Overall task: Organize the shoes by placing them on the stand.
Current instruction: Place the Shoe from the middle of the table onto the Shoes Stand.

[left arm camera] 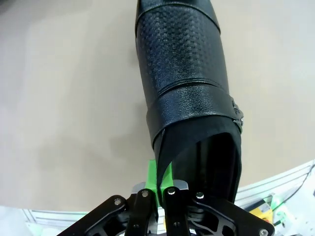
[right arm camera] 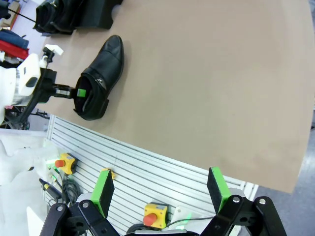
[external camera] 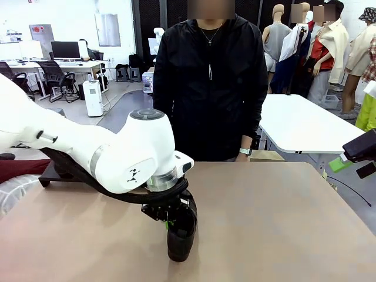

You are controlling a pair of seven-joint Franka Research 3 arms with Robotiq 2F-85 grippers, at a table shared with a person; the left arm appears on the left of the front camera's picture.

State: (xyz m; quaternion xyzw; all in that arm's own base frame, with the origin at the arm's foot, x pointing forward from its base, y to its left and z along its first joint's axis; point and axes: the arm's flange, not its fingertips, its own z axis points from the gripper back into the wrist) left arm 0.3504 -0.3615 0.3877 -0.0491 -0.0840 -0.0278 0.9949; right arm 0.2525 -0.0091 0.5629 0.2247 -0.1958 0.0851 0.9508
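One black shoe (external camera: 182, 238) lies on the brown table near its front edge. My left gripper (external camera: 170, 222) reaches down to the shoe's heel opening. In the left wrist view the green pads (left arm camera: 151, 177) are shut on the side wall of the shoe (left arm camera: 182, 73) at the collar. From the right wrist view the same shoe (right arm camera: 101, 71) rests on the table with the left gripper (right arm camera: 76, 92) at its heel. The black stand (right arm camera: 98, 14) sits at the far corner with another shoe (right arm camera: 54, 19) on it; part of the stand (external camera: 59, 175) shows behind my left arm. My right gripper (right arm camera: 162, 189) hangs open above the table's edge, holding nothing.
A person in black (external camera: 208, 88) stands at the far side of the table. The table (external camera: 276, 223) is bare brown board to the right of the shoe. Below its front edge runs a slatted metal frame (right arm camera: 138, 167) with red stop buttons (right arm camera: 153, 216).
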